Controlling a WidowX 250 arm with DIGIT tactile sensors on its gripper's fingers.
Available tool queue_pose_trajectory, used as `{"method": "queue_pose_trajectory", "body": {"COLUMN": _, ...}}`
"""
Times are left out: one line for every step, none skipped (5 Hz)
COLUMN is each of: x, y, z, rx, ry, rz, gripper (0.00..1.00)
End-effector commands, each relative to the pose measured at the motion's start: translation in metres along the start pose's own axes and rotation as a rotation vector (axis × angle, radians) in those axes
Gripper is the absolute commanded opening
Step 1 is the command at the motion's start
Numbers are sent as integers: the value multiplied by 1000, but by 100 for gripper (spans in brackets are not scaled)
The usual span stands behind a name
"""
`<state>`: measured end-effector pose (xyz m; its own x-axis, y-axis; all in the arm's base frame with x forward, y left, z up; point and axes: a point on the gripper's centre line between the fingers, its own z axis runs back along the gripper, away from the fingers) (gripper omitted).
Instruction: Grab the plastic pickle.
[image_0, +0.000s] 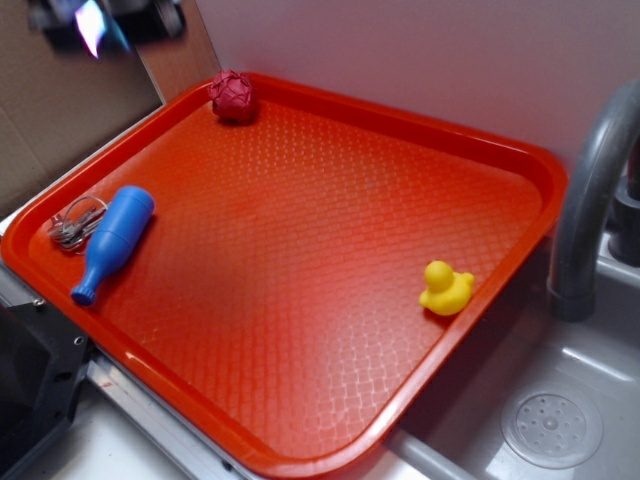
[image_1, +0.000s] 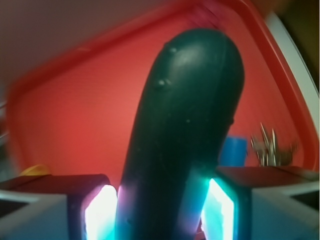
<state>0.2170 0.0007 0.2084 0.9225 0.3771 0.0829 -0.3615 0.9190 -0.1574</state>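
Claw (image_1: 159, 210) clamped on plastic pickle (image_1: 185, 125) — held above red tray (image_1: 70, 125).

Duck (image_0: 446, 288), bottle (image_0: 112, 243), keys (image_0: 76, 224), red tray (image_0: 300, 240).

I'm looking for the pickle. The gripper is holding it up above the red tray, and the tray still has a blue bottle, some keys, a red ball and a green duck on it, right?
Almost. The duck is yellow, not green, as the exterior view shows. The rest holds: the gripper is shut on the pickle above the red tray, which holds the blue bottle, keys and red ball.
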Motion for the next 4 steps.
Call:
{"method": "queue_pose_trajectory", "body": {"x": 13, "y": -18, "z": 14, "rx": -53, "ry": 48, "rz": -486, "gripper": 0}}
{"method": "queue_pose_trajectory", "body": {"x": 10, "y": -20, "z": 6, "rx": -50, "ry": 88, "rz": -635, "gripper": 0}}
{"method": "queue_pose_trajectory", "body": {"x": 7, "y": -21, "z": 7, "rx": -49, "ry": 78, "rz": -643, "gripper": 0}}
{"method": "queue_pose_trajectory", "body": {"x": 6, "y": -21, "z": 5, "rx": -62, "ry": 89, "rz": -618, "gripper": 0}}
